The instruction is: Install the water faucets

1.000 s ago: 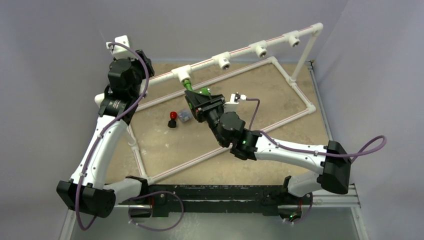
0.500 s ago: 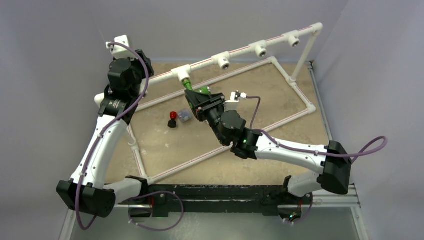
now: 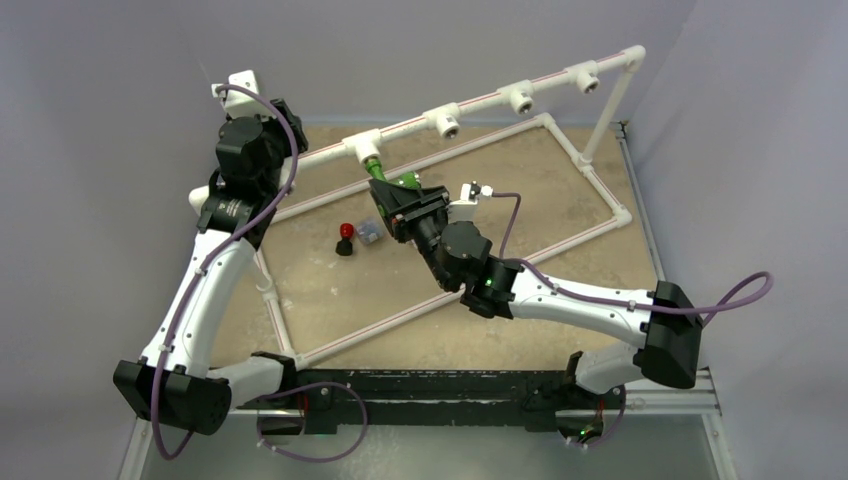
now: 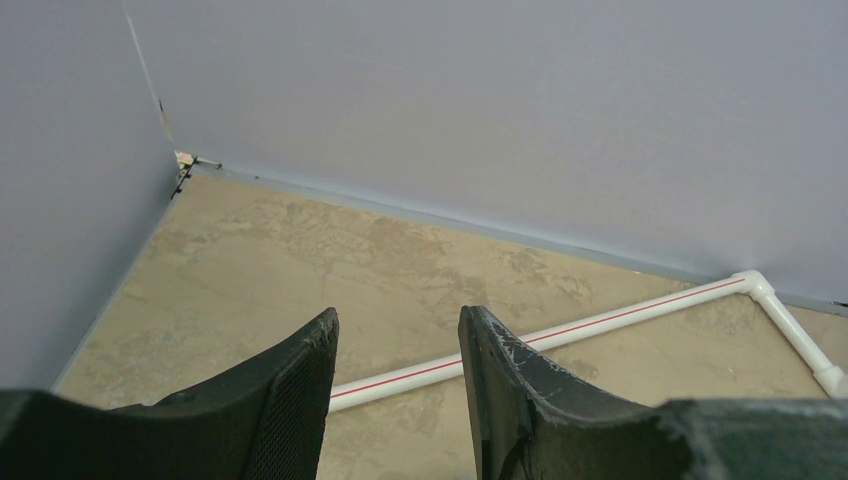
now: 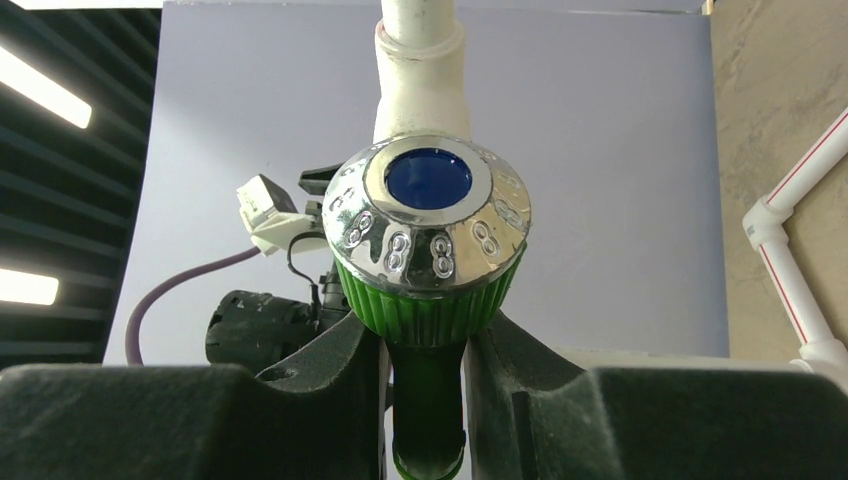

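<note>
Presently the green faucet (image 3: 377, 171) is clamped by the right gripper (image 3: 398, 200) near the middle of the table (image 3: 480, 270). In the right wrist view the fingers (image 5: 340, 365) are seen pressed against both sides of the faucet's dark green stem, just below its ribbed green collar. A chrome cap (image 5: 428, 225) with a blue centre is seen on the faucet's end, and a white tee fitting (image 5: 420, 85) is seen beyond it at twelve o'clock. From above, the faucet's far end is seen at the socket of the leftmost tee on the raised rail of the pipe frame (image 3: 590, 165), at eleven o'clock from the gripper. How far it is seated cannot be told.

The black faucet (image 3: 345, 240) with its red knob is found lying on the table at eight o'clock from the right gripper, well apart from the rail. A clear, bluish plastic box is found just beside it, at two o'clock. Whether these two touch cannot be told.

The left gripper (image 4: 397, 335) is held above the table's ten o'clock corner with its fingers apart and nothing between them. A red-striped pipe of the frame is seen on the table below it.
</note>
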Motion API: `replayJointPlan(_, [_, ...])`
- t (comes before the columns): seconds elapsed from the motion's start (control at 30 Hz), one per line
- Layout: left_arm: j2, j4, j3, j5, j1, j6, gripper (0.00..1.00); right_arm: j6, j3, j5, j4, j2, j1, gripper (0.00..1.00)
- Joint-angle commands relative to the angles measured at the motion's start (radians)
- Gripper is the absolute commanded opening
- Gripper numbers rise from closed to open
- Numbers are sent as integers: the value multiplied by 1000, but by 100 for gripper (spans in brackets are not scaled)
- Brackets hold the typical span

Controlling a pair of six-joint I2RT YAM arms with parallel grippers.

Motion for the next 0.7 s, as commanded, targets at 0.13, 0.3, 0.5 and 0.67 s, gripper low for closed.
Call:
replayJointPlan(0.13, [0, -208, -53, 78, -27, -9, 47, 4, 41, 13, 24, 15, -35, 36])
replayJointPlan(0.3, [-2, -209, -53, 78, -28, -9, 47, -4, 41, 15, 23, 13, -35, 43])
replayJointPlan(0.5, [-4, -210, -54, 78, -28, -9, 47, -7, 33, 28, 32, 10, -35, 46])
replayJointPlan(0.67, [-6, -211, -54, 78, -28, -9, 47, -37, 19, 31, 68, 2, -35, 53])
